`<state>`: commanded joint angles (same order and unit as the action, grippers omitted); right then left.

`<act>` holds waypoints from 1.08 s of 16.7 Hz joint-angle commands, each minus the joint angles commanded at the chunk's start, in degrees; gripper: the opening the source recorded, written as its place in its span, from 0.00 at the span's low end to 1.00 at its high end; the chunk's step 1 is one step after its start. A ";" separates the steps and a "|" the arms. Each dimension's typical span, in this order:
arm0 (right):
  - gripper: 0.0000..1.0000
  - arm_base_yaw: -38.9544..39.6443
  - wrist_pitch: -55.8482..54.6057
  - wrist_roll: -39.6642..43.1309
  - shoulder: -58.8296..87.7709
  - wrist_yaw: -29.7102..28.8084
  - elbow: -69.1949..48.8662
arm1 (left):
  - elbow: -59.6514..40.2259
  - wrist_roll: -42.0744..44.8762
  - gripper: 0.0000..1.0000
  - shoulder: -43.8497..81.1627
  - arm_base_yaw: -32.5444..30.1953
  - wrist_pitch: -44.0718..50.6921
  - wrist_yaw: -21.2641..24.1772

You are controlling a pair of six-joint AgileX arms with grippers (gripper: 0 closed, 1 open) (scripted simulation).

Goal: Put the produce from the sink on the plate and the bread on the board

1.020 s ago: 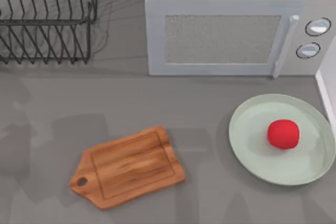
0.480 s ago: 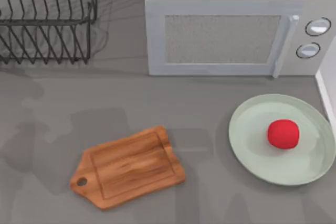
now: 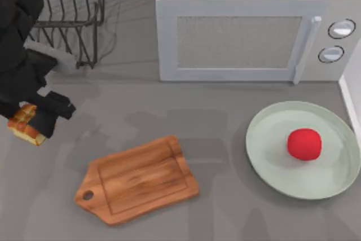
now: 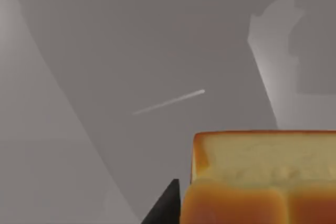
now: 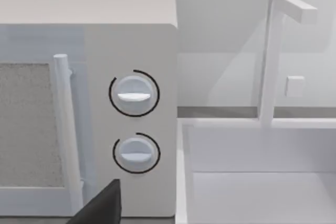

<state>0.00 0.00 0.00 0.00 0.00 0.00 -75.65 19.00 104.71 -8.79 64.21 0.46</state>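
Bread [image 3: 25, 123] is held clamped in the left gripper [image 3: 35, 120] at the table's left edge, above the counter. Cutting board [image 3: 137, 179] lies to its right and nearer the front, long axis diagonal. Tomato [image 3: 304, 144] is already on the plate [image 3: 265, 165].

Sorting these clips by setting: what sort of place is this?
Most likely a simulated kitchen counter: a microwave, a wire dish rack and a white sink beside it.
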 joint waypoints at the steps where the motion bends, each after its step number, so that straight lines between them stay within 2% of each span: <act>1: 1.00 0.00 0.00 0.00 0.00 0.00 0.00 | 0.30 -6.16 0.00 0.26 -2.96 -0.22 0.06; 6: 1.00 0.00 0.00 0.00 0.00 0.00 0.00 | 1.79 -35.33 0.00 0.48 -16.94 -2.06 0.22; 9: 1.00 0.00 0.00 0.00 0.00 0.00 0.00 | 2.60 -47.10 0.00 -0.44 -23.39 -3.70 0.00; 13: 1.00 0.00 0.00 0.00 0.00 0.00 0.00 | 3.19 -54.35 0.00 -1.47 -27.78 -5.13 -0.38; 18: 1.00 0.00 0.00 0.00 0.00 0.00 0.00 | 3.08 -54.50 0.00 -1.31 -27.73 -5.09 -0.37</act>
<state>0.00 0.00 0.00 0.00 0.00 0.00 -72.57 -35.49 103.39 -36.52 59.13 0.08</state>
